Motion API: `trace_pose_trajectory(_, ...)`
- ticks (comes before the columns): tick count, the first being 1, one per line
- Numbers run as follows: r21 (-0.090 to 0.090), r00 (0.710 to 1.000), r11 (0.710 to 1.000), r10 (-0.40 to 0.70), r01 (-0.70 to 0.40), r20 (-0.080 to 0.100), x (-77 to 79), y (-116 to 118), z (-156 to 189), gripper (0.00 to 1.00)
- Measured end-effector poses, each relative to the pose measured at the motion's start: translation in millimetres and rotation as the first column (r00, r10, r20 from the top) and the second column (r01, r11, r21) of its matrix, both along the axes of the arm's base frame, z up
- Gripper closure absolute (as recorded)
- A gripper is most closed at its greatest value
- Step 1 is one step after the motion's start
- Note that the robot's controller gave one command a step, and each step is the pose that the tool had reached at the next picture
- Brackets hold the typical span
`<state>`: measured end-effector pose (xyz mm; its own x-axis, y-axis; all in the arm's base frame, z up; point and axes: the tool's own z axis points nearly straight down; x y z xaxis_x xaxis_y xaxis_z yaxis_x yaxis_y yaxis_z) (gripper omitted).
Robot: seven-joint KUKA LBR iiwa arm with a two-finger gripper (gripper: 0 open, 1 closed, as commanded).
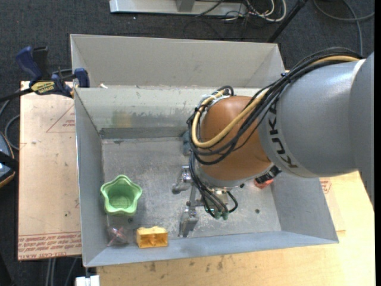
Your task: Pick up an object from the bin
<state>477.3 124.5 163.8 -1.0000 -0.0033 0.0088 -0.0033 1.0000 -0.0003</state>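
My gripper point(185, 205) hangs over the bare bin floor near the front wall, a little right of the middle. It is open, one metal finger point(180, 186) toward the back and the other point(189, 222) toward the front, with nothing between them. A yellow toy block point(152, 237) lies against the front wall, just left of the front finger. A green flower-shaped cup point(121, 195) stands upright further left.
A small dark crumpled thing point(117, 234) sits in the front left corner beside the yellow block. A red-orange thing point(264, 181) peeks out at the right, mostly hidden under the arm. The arm and its orange cover hang above the bin's middle and right.
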Motion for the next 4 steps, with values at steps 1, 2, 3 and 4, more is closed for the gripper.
trace_pose_trajectory(1, 0.005, 0.998, 0.998, 0.065, -0.065, 0.025, 5.8, 40.0, -80.1, 0.0)
trace_pose_trajectory(2, -0.002, 0.96, 0.96, 0.28, -0.28, 0.024, 14.9, 71.3, -85.5, 0.0)
trace_pose_trajectory(3, 0.0, 0.959, 0.959, 0.284, -0.284, 0.02, 13.6, 73.9, -84.9, 1.0)
trace_pose_trajectory(4, 0.0, 0.92, 0.92, 0.392, -0.392, 0.02, 10.5, 63.9, 110.0, 1.0)
